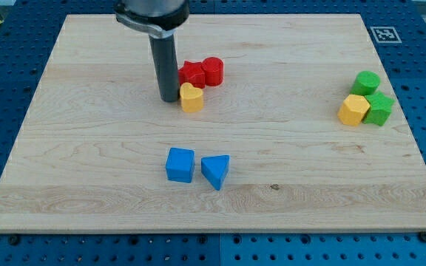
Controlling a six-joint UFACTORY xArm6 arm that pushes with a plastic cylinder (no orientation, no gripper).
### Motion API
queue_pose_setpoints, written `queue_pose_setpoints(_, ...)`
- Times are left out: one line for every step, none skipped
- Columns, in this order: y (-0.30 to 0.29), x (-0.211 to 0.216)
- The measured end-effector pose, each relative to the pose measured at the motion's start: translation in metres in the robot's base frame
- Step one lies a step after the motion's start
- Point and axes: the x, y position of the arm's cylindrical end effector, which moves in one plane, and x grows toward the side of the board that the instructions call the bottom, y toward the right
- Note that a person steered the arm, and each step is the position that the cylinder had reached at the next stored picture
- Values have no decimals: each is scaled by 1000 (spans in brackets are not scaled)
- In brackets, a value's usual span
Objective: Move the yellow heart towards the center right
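Touching: my tip (168, 99) and the yellow heart (191, 97), tip against the heart's left side in the view.
Pincer: none fitted, so neither released, clenched nor grasping; just a straight dark rod ending on the board.
Yellow heart: upper middle of the wooden board (87, 148), left of centre, well apart from the right edge.
Red pair: red star-like block (191, 73) just above the heart and touching it (shape partly hidden by the rod), red cylinder (213, 70) beside that on the right.
Right cluster: green cylinder (366, 83) on top, yellow hexagon (353, 110) below left, green star-like block (380, 108) below right, all packed together.
Lower middle: blue cube (180, 164) and blue triangle (215, 171), just beside each other with a slim gap.
Corner: black-and-white marker (384, 33) at the board's top right.
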Motion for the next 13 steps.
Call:
queue_pose_setpoints(28,11)
queue_pose_setpoints(63,13)
queue_pose_setpoints(101,23)
queue_pose_setpoints(140,28)
queue_pose_setpoints(169,28)
queue_pose_setpoints(185,28)
queue_pose_setpoints(195,41)
queue_pose_setpoints(215,41)
queue_pose_setpoints(224,32)
queue_pose_setpoints(224,25)
queue_pose_setpoints(232,20)
queue_pose_setpoints(247,20)
queue_pose_setpoints(264,20)
